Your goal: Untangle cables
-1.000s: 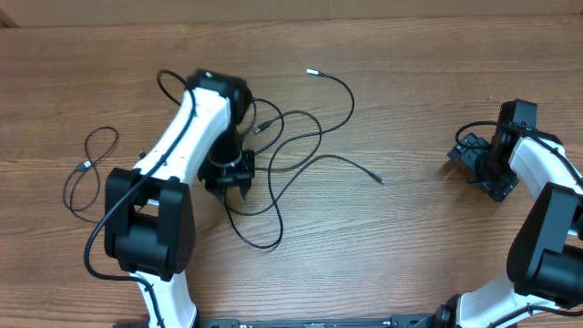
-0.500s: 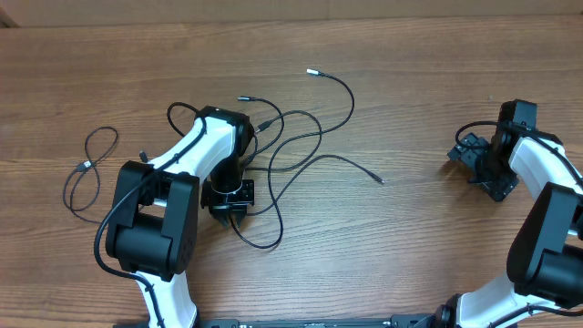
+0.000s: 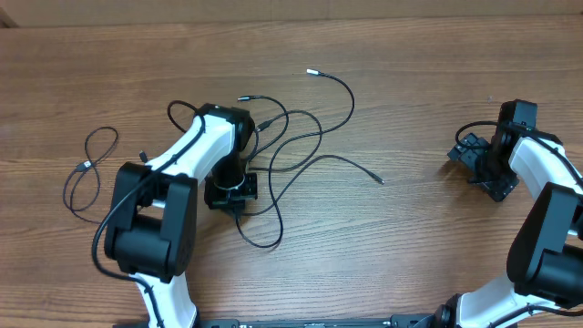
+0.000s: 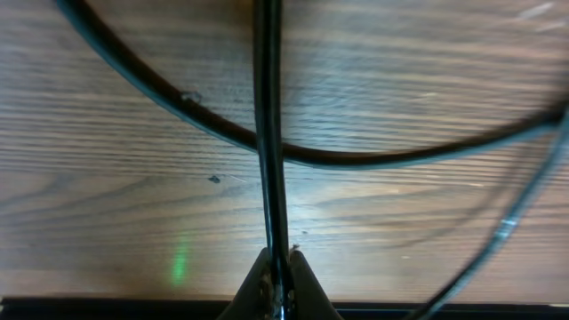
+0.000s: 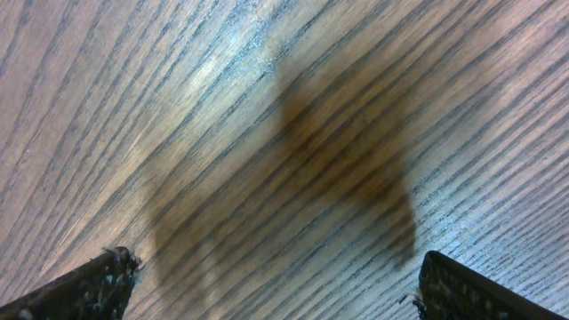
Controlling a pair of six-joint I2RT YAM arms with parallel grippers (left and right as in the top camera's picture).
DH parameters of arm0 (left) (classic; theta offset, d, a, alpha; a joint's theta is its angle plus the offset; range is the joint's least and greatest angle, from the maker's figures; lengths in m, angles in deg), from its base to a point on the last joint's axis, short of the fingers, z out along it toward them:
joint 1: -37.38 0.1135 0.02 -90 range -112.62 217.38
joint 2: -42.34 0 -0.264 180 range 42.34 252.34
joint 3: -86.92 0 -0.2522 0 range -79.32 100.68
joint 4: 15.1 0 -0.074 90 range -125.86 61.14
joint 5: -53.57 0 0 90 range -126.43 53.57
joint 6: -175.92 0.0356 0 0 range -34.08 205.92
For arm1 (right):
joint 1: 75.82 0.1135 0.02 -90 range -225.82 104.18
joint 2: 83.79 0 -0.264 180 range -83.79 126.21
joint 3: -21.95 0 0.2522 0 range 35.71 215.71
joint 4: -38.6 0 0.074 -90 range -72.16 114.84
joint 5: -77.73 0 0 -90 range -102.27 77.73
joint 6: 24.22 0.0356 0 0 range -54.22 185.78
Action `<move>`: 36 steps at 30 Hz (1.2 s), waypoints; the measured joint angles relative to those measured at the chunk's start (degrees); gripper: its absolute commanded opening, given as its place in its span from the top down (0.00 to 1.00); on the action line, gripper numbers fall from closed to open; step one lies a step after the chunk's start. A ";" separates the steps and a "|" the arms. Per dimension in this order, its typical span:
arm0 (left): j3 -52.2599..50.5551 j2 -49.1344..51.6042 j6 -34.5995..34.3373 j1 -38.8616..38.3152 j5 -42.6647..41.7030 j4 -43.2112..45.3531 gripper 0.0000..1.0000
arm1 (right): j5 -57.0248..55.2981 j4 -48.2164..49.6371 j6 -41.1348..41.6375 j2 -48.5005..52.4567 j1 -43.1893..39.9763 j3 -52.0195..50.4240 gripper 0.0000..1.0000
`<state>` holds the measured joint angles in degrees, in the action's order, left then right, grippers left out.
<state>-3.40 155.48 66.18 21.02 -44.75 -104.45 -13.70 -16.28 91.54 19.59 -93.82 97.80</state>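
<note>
Black cable strand pinched in my left gripper, lower centre; right gripper gapes empty. Next, I reckon: draw it clear of the tangle.

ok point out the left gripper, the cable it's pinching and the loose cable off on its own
left gripper (image 4: pixel 278 265): left wrist view, where its closed fingertips meet
held cable (image 4: pixel 270 204): left wrist view, straight run just ahead of the gripper
loose cable (image 3: pixel 84 166): overhead view, its small plug tip
</note>
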 measured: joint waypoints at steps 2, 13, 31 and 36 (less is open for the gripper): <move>2.03 -2.03 0.00 0.00 -0.11 -0.15 0.96 | 0.00 0.00 -0.04 0.00 0.00 0.00 0.00; 13.42 -21.11 0.00 0.00 -0.96 1.20 0.96 | 0.00 0.00 -0.02 0.00 0.00 0.00 0.00; 5.09 -21.70 -0.04 0.00 5.57 0.92 0.91 | -0.02 0.00 -0.02 0.00 0.00 0.00 0.00; -0.55 -21.62 -0.98 0.00 9.31 2.45 0.91 | -0.02 0.02 -0.02 0.00 0.00 0.00 0.00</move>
<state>-3.94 133.86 65.19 21.02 -35.44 -102.00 -13.72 -16.26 91.52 19.59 -93.82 97.80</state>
